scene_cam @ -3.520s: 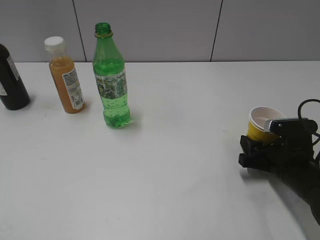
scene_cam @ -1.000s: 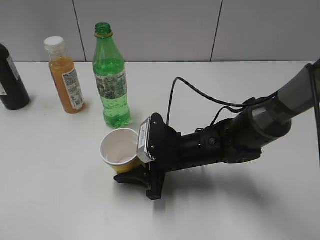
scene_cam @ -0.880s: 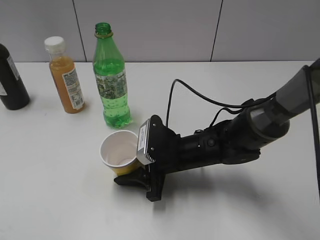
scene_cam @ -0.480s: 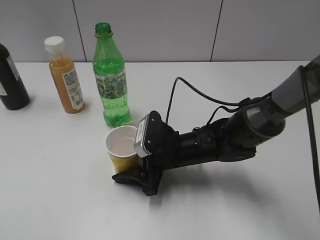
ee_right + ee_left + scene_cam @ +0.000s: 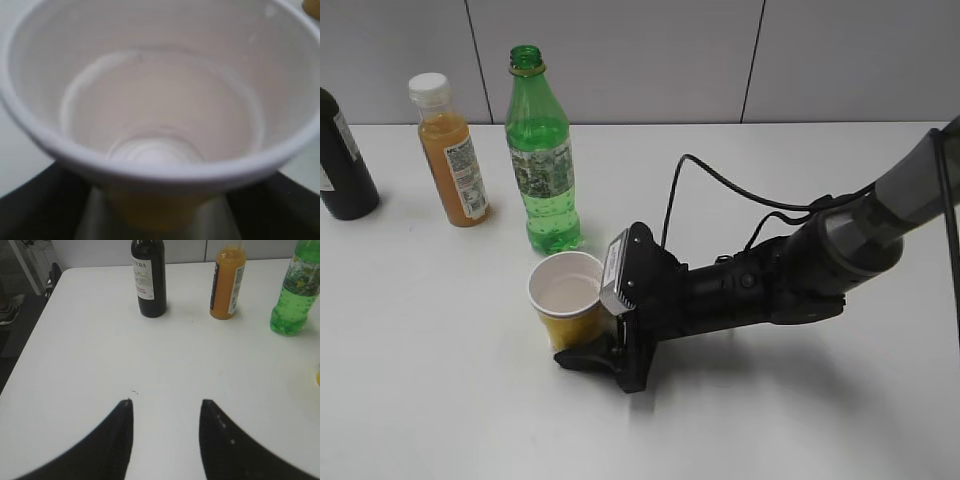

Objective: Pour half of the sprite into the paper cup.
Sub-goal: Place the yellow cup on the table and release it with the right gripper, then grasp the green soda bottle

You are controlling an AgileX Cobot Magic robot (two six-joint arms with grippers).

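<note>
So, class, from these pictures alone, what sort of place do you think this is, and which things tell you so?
Probably a robotics lab or test bench, not a kitchen: a bare white table against plain grey wall panels, a cabled robot arm, and only staged items, three bottles and a paper cup.

You see a glossy clear green plastic sprite bottle (image 5: 542,150); beside it a matt paper cup (image 5: 567,297), smooth white inside, on a smooth matt white table (image 5: 440,380).
</note>
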